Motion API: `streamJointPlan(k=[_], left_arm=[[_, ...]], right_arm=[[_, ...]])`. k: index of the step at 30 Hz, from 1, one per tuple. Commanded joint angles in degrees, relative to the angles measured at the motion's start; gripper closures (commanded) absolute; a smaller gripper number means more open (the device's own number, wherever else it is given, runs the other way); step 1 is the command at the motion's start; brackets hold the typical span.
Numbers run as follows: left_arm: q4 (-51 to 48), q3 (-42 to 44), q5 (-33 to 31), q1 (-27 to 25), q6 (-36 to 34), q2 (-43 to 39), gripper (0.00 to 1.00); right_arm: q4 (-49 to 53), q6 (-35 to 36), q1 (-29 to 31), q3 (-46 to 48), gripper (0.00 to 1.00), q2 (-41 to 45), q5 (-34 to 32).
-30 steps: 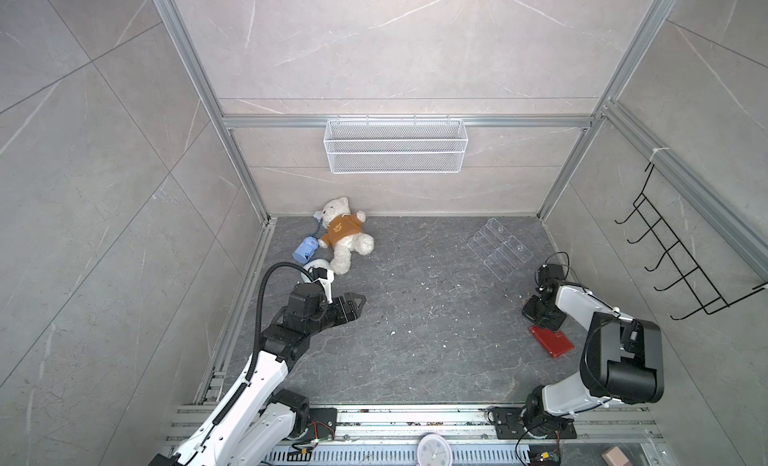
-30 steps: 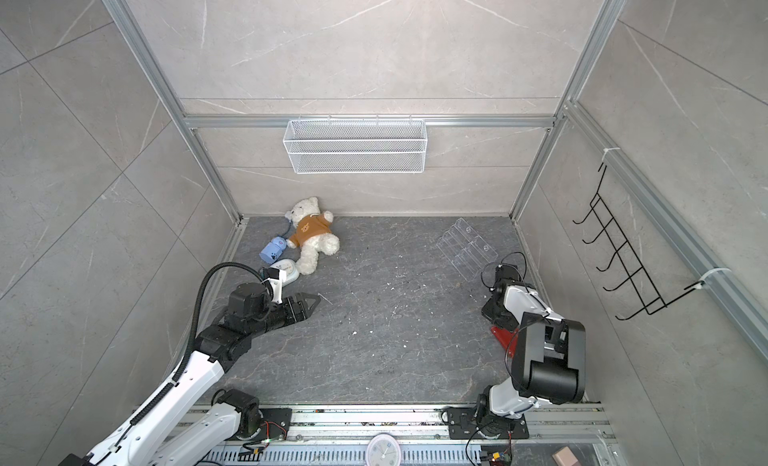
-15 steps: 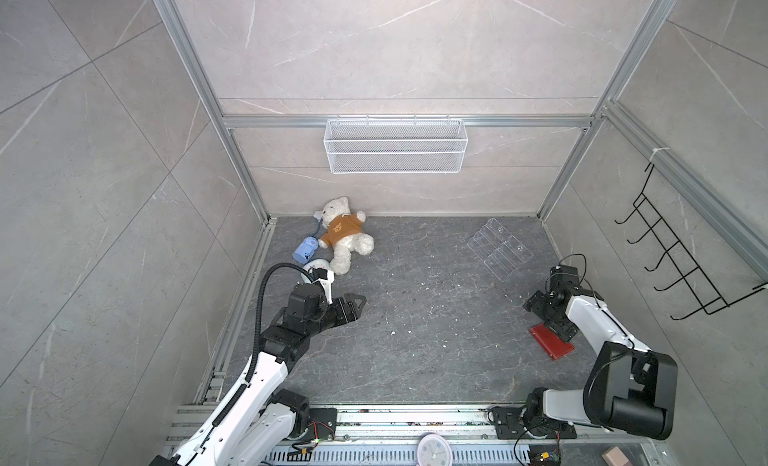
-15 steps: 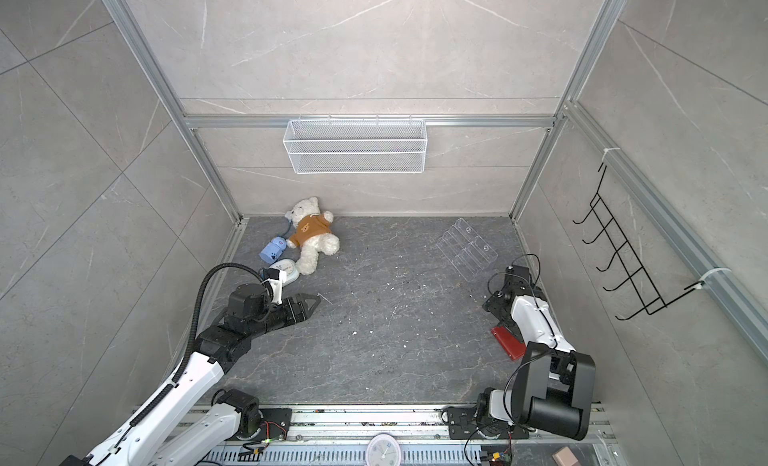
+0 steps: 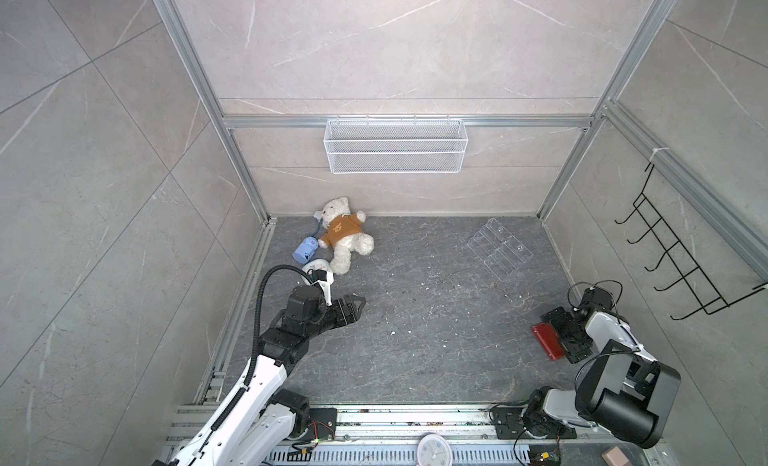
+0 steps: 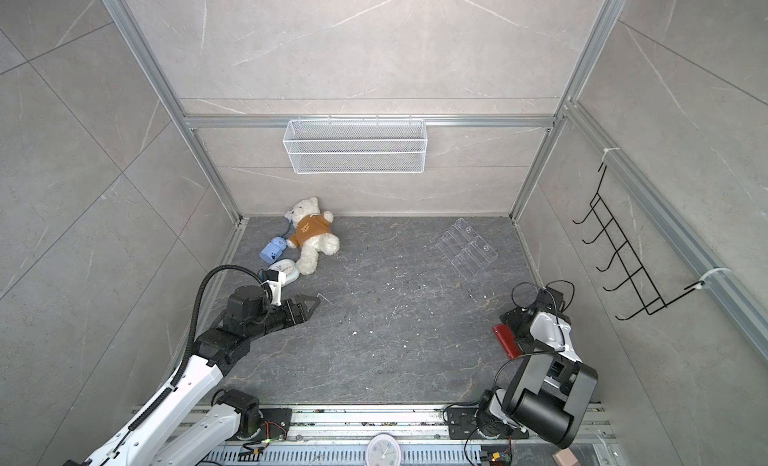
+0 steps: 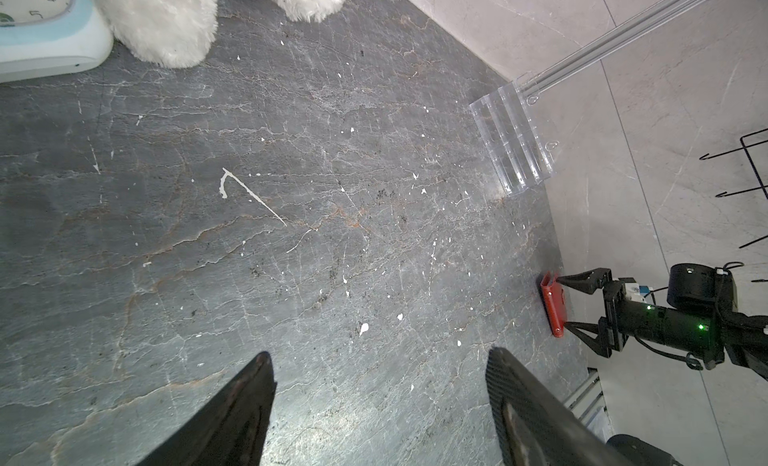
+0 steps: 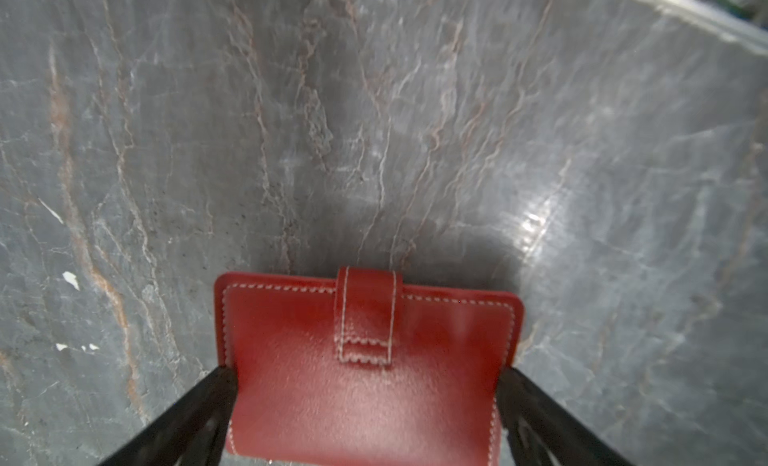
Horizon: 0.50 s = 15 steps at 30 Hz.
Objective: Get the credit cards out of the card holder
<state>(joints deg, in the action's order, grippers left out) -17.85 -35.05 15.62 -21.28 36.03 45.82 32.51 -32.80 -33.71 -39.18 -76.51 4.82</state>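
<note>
Item: card holder (image 8: 370,360), red, closed (credit cards unseen), on floor (image 8: 374,110). Right gripper (image 8: 365,372): jaws wide, straddling it, unclamped. Left gripper (image 7: 379,353): wide, empty. Step: securing holder; next, pin it, unsnap tab (image 8: 368,314).

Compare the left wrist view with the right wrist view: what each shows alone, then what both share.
Left wrist only: the open left gripper, the bear's legs, a dial, the clear rack. Right wrist only: the stitched tab, close up. Both: the red holder, closed on the grey floor, the open right gripper astride it. No cards in either.
</note>
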Motion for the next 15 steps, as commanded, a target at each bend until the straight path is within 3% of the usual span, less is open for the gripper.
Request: streamJointPlan(k=[1,6,15], left_arm=[[0.81,-0.5,1.26,-0.24,-0.35,-0.63,0.18],[0.67,-0.46,0.9,-0.17,-0.25,-0.89,0.18],[1.8,0.42,0.61,-0.18,0.32,-0.65,0.18]], right_arm=[[-2.69,2.23,0.04,1.5,0.0,-0.72,7.36],[-3.61,2.87,1.24,2.7,0.03,1.16,13.67],[-4.06,-6.04,13.24,4.94,0.05,6.46,18.3]])
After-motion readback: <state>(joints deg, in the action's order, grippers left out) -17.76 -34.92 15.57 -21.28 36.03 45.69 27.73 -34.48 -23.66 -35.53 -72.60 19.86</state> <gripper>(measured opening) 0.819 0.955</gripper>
